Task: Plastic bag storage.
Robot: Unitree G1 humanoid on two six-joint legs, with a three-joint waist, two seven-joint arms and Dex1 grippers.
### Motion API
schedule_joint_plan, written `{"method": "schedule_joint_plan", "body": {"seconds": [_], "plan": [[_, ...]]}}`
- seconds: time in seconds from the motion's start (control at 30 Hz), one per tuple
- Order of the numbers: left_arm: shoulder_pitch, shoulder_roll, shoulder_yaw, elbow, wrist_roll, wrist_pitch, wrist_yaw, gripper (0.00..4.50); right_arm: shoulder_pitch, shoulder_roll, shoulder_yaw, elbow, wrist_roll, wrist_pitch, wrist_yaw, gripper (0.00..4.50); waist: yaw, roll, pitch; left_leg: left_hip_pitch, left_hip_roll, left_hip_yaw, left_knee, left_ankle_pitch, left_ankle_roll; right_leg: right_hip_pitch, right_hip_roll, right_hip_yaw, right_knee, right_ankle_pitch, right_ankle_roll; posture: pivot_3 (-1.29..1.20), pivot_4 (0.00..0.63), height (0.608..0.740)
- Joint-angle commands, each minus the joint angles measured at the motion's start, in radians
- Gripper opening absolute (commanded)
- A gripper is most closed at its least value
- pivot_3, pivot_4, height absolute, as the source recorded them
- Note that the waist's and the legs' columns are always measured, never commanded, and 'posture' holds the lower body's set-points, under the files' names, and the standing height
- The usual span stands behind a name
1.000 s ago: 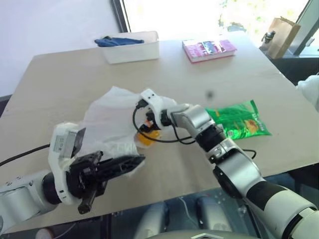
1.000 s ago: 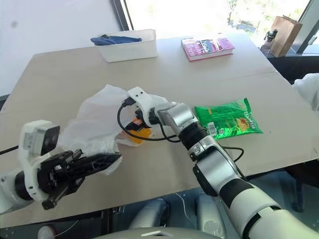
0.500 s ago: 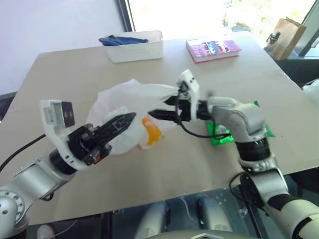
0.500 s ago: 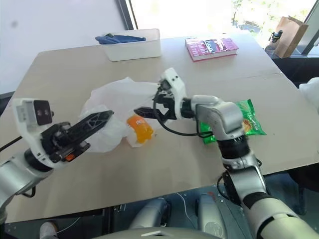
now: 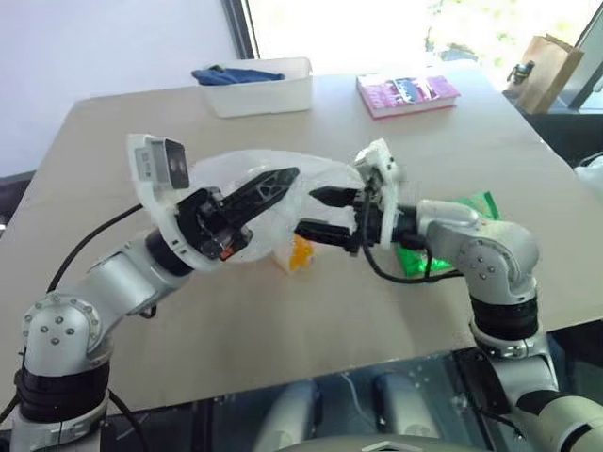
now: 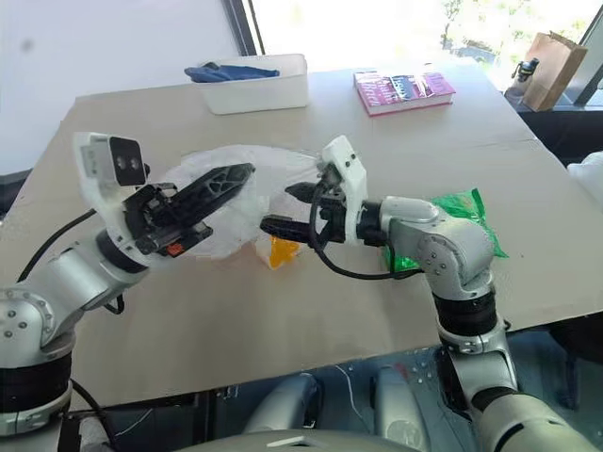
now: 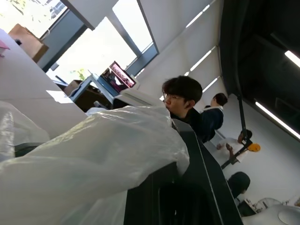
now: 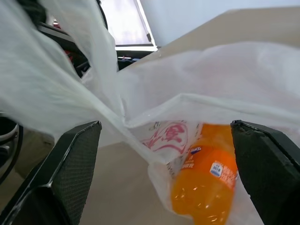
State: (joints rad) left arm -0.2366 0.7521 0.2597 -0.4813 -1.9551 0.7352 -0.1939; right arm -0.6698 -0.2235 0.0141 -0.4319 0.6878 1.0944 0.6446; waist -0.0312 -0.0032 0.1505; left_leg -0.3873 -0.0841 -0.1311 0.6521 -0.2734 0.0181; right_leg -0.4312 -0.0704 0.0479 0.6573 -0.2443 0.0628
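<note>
pinching the bag (image 5: 283, 202) above the table (image 5: 311, 311), left gripper (image 5: 268, 184) clamped on it; right gripper (image 5: 320, 212) spread wide beside it, bottle (image 8: 204, 180) inside.

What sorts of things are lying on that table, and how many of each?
Plastic bag: 1
Orange drink bottle: 1
Green snack packet: 1
Pink book: 1
White tub, with blue cloth in it: 1
Total: 5, or 6 counting the cloth

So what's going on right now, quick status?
Left gripper shut on the plastic bag, lifting it. Right gripper open, by the bag. Orange bottle inside. Nothing in the way.
</note>
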Motion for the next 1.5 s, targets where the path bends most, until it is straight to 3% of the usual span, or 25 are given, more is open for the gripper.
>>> {"method": "schedule_joint_plan", "body": {"seconds": [0.03, 0.17, 0.27, 0.4, 0.53, 0.73, 1.0, 1.27, 1.5], "plan": [[0.003, -0.002, 0.014, 0.004, 0.011, 0.004, -0.007, 0.00, 0.053, -0.167, -0.252, -0.245, 0.152, 0.057, -0.023, 4.48, 0.012, 0.000, 0.000, -0.001, 0.000, -0.001, 0.000, 0.000, 0.000, 0.000, 0.000, -0.001, -0.001, 0.000, 0.000, 0.00, 0.150, 0.740], [0.023, -0.017, 0.005, -0.016, 0.096, 0.008, -0.030, 0.00, 0.182, -0.494, -0.319, -0.359, -0.070, 0.030, -0.127, 4.48, 0.022, 0.000, 0.000, -0.004, 0.000, -0.002, 0.001, 0.000, 0.000, -0.002, 0.000, -0.003, -0.002, 0.000, 0.000, 0.00, 0.150, 0.740], [0.033, -0.042, -0.004, -0.013, 0.115, 0.005, -0.028, 0.00, 0.313, -0.587, -0.320, -0.288, -0.154, 0.066, -0.195, 4.48, 0.016, -0.001, 0.000, -0.002, 0.001, 0.001, 0.001, 0.000, 0.000, -0.001, 0.000, 0.000, 0.000, 0.000, 0.000, 0.00, 0.150, 0.740], [0.025, -0.062, -0.013, -0.017, 0.148, 0.011, -0.047, 0.00, 0.408, -0.467, -0.477, -0.081, -0.132, 0.133, -0.249, 4.48, 0.021, -0.004, 0.001, 0.005, 0.002, 0.005, 0.001, 0.000, 0.000, 0.005, 0.000, 0.004, 0.002, 0.000, 0.000, 0.00, 0.150, 0.740], [0.040, -0.068, 0.004, -0.039, 0.173, 0.005, -0.062, 0.00, 0.481, -0.450, -0.488, 0.134, -0.199, 0.031, -0.255, 4.48, 0.023, -0.004, 0.001, 0.006, 0.000, 0.007, 0.001, -0.001, 0.002, 0.006, 0.000, 0.004, 0.002, 0.000, 0.000, 0.00, 0.150, 0.740], [0.116, -0.063, 0.030, -0.124, 0.189, -0.004, -0.053, 0.00, 0.399, -0.400, -0.488, 0.333, -0.189, 0.083, -0.287, 4.48, 0.012, -0.004, 0.001, 0.008, 0.003, 0.010, 0.001, -0.001, 0.002, 0.006, 0.001, 0.008, 0.002, 0.000, 0.000, 0.00, 0.150, 0.740], [0.144, -0.068, 0.052, -0.137, 0.196, -0.039, -0.018, 0.00, 0.315, -0.274, -0.556, 0.358, -0.039, 0.277, -0.257, 4.48, 0.015, -0.010, -0.001, 0.012, 0.003, 0.007, 0.002, -0.001, 0.002, 0.012, 0.001, 0.005, 0.001, 0.000, 0.000, 0.00, 0.150, 0.740], [0.134, -0.061, 0.064, -0.126, 0.176, -0.047, 0.005, 0.00, 0.334, -0.252, -0.509, 0.321, -0.032, 0.275, -0.256, 4.48, 0.015, -0.010, -0.002, 0.012, 0.003, 0.007, 0.001, -0.001, 0.002, 0.012, 0.001, 0.005, 0.001, 0.000, 0.000, 0.00, 0.150, 0.740], [0.131, -0.066, 0.072, -0.112, 0.172, -0.056, 0.011, 0.00, 0.328, -0.100, -0.829, 0.146, 0.106, 0.495, -0.335, 4.48, 0.021, -0.009, -0.001, 0.011, 0.003, 0.006, 0.001, -0.001, 0.002, 0.011, 0.001, 0.004, 0.001, 0.000, 0.000, 0.00, 0.150, 0.740]]}}
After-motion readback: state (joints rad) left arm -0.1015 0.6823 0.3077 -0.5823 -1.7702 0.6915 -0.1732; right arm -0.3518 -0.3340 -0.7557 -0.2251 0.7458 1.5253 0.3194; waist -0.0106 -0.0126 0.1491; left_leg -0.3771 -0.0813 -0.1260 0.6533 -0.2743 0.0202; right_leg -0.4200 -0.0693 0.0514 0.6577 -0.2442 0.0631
